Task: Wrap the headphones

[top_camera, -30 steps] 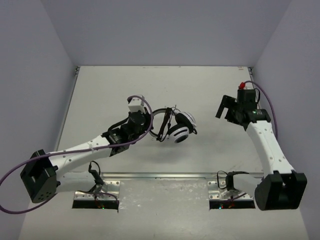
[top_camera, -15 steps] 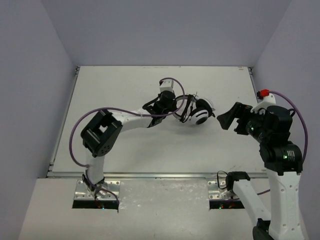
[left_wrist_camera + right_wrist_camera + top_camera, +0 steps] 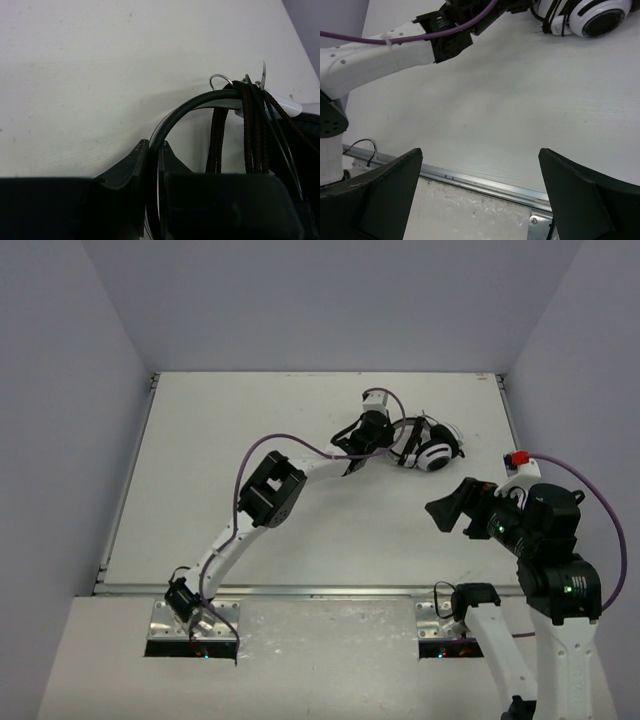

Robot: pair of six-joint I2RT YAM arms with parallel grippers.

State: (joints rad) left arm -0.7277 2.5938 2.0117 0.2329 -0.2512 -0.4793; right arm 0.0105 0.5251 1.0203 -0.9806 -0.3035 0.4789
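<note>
- Top external view: the left hand (image 3: 393,436) pinches the headphones (image 3: 434,449) by the headband (image 3: 200,102), far right on the counter (image 3: 220,440).
- The right hand (image 3: 447,510) gapes wide, near them but apart.
- Likely best: let go of the band now, as the cable (image 3: 255,135) is already wrapped.

Headphones (image 3: 437,448) earcups (image 3: 597,15) showing glossy white plastic; cable (image 3: 254,140) looking braided, brown-black; counter (image 3: 230,460) looking matt, faintly speckled; rail (image 3: 470,178) at near edge showing brushed metal.
</note>
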